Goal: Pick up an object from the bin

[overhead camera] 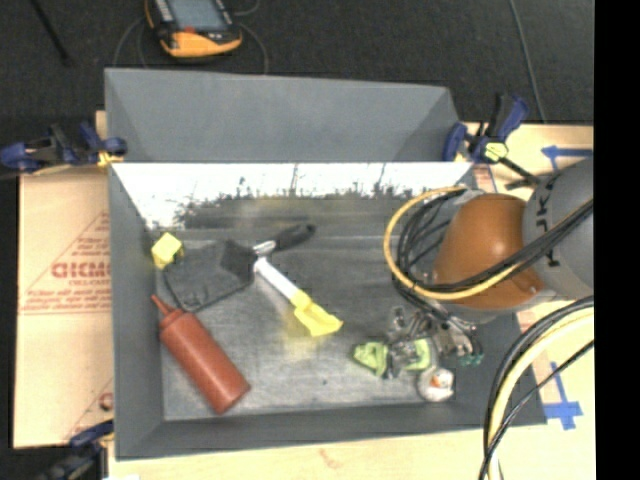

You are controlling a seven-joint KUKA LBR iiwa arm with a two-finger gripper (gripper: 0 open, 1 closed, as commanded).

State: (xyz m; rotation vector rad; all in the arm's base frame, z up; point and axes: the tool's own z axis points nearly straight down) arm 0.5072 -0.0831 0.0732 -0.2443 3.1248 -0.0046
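Far left, a small yellow block (166, 249) sits above a dark grey spatula (205, 276) and a red squeeze bottle (200, 353) lying flat; mid-bin lies a white-handled yellow scraper (298, 303). Over to the right, the jaws are down at a green toy (376, 358) near the front right corner (their spread, I can't tell), with a small white round thing (436, 384) just beside.

A small, lumpy green thing (374, 356) lies on the floor of the bin (290, 383), toward its front right corner
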